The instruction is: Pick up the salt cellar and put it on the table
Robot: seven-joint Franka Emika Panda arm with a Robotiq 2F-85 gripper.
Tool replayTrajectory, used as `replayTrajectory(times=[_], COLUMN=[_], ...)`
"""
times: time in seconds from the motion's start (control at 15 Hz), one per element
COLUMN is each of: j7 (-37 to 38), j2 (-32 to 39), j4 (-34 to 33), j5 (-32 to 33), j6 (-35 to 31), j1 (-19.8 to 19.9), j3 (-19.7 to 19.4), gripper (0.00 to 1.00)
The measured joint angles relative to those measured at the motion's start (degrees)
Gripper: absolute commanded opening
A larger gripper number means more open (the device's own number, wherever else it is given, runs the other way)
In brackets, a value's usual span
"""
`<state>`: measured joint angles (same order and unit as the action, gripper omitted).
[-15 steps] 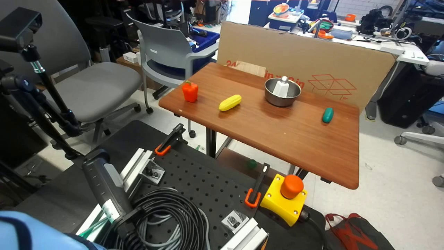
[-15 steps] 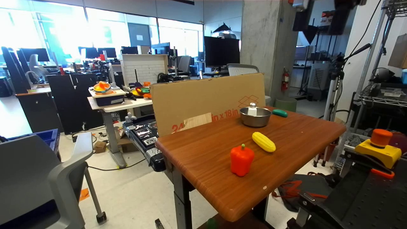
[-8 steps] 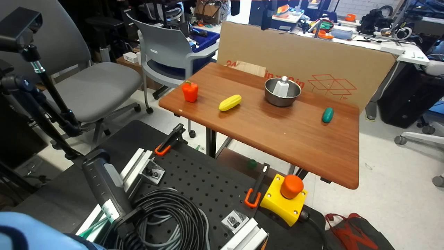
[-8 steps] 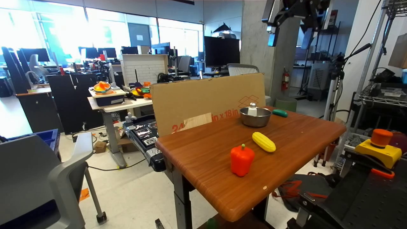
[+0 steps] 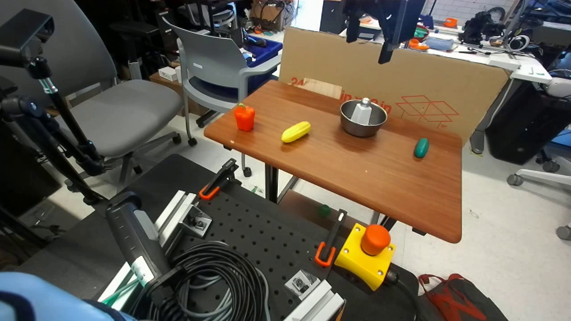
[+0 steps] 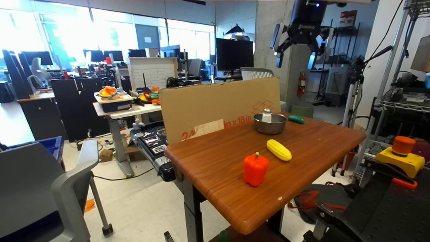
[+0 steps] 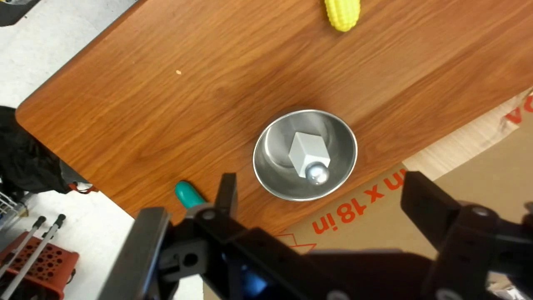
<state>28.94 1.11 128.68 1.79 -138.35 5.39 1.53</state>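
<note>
The salt cellar [image 7: 308,150] hasn't moved: still standing, metal cap up, inside the steel bowl [image 5: 362,130], near the long edge of the desk [image 5: 357,178] that the cardboard sheet [image 5: 321,53] runs along. So not on the desk top itself yet. Just changed: the jaws have come down into plain sight in both exterior views, high above the desk, well apart from the bowl. Spread wide, nothing between them. Reads as the approach, no grasp begun. In the wrist view the salt cellar lines up roughly between the two sides of the jaws but lies beyond them, so my guess is further down and onto it next; bowl wall could snag one side going in. Versus earlier: a second ago the jaws were out of sight or barely poking in at the top of the exterior views; half a second ago, higher than now. Rest same: corn cob [image 6: 278,150] mid-desk, bell pepper [image 6: 256,169] toward one short edge, green cucumber-like piece [image 5: 421,147] by the opposite short edge, near its cardboard-side corner.
</note>
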Motion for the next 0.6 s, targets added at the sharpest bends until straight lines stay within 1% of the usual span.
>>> replayTrajectory(times=[0.27, 0.6], j7=[4.61, 8.88], j2=[6.99, 14.2], j4=[-3.78, -9.06], j5=[0.05, 0.04], j6=[-1.81, -2.68], j1=[-0.59, -2.81], j3=[-1.86, -4.3], gripper=[1.0, 1.0])
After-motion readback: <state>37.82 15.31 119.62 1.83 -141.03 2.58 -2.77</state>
